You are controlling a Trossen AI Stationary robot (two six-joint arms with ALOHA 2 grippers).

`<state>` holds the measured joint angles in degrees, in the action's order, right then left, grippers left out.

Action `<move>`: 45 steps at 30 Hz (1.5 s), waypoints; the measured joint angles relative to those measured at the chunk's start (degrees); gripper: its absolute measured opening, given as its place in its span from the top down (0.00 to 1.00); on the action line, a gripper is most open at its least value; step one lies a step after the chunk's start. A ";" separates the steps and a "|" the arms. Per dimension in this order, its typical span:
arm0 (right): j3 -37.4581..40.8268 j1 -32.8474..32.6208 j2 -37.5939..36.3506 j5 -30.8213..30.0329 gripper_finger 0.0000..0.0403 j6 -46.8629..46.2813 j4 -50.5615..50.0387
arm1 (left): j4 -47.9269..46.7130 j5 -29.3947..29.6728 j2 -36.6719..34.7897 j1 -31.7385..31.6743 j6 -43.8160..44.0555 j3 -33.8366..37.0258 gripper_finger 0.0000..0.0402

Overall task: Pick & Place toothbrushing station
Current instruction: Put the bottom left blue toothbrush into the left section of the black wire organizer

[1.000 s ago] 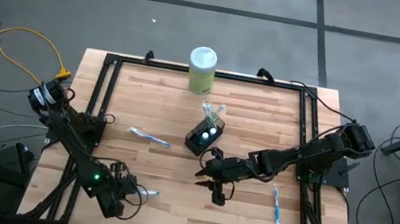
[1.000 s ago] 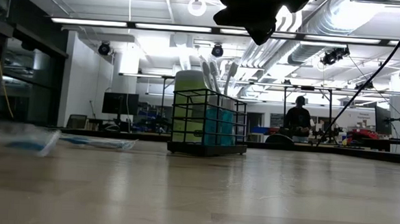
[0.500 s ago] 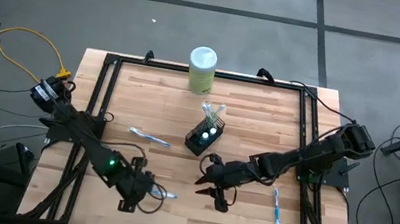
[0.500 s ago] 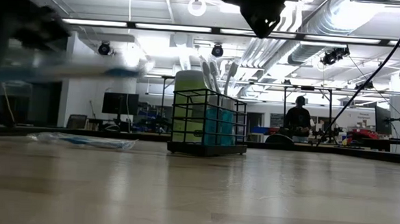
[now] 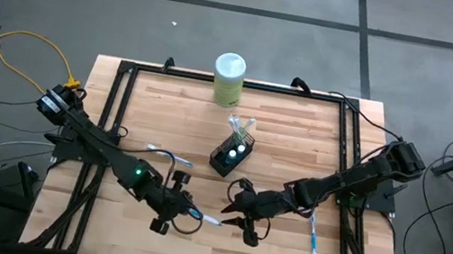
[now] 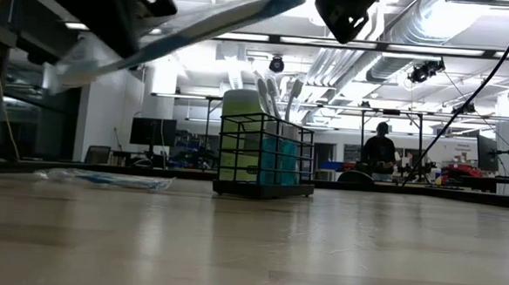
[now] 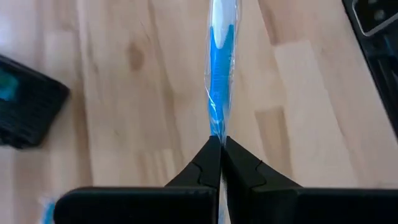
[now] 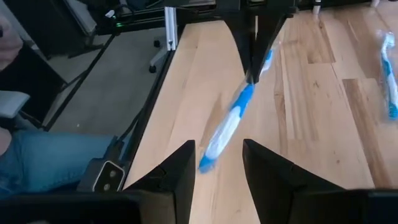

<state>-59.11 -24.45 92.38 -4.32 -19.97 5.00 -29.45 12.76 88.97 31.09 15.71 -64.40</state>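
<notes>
The black wire-mesh holder (image 5: 231,155) stands on its base mid-table with toothbrushes and two teal tubes in it; it also shows in the low view (image 6: 265,156). My left gripper (image 5: 191,216) is shut on a white-and-blue toothbrush in clear wrap (image 5: 206,220), near the table's front and in the air (image 6: 173,29). My right gripper (image 5: 237,218) is open just to the right of it. The brush's free end (image 8: 210,158) points at the gap between the right fingers without touching them. My left gripper pinches the wrapped toothbrush (image 7: 217,132) partway along between its two fingertips. The fingers lie along the brush, coming from the table's left. The brush sticks out beyond them toward my right gripper, lifted clear of the table and slanting upward (image 6: 244,7).
A pale green canister with a white lid (image 5: 229,79) stands at the table's far edge. One wrapped toothbrush (image 5: 169,155) lies left of the holder, another (image 5: 314,238) near the right edge. A black frame rail (image 5: 109,118) borders the table.
My left gripper has lifted the wrapped toothbrush off the table at the near left. It has carried the brush up and toward the table's right, to just in front of my right gripper. The brush now slants in the air.
</notes>
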 joint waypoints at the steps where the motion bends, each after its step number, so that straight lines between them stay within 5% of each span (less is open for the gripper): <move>1: -0.07 0.01 0.48 -0.21 0.69 -0.44 0.41 | 0.45 0.77 0.00 -0.09 -0.78 0.00 1.00; 7: -0.11 0.07 3.67 -0.55 0.69 -3.17 1.16 | 1.07 6.73 -0.02 -0.02 -2.02 0.00 1.00; 34: -0.02 0.35 5.46 -1.46 0.69 -3.84 4.70 | 5.72 10.10 -0.07 0.19 -5.93 0.02 1.00; 45: -0.02 1.40 5.46 0.43 0.98 -3.83 4.32 | 5.97 10.05 -0.07 0.24 -6.73 0.02 1.00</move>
<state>-59.13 -23.05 97.84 -3.89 -23.79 9.32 -23.48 22.81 88.90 31.33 8.98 -64.38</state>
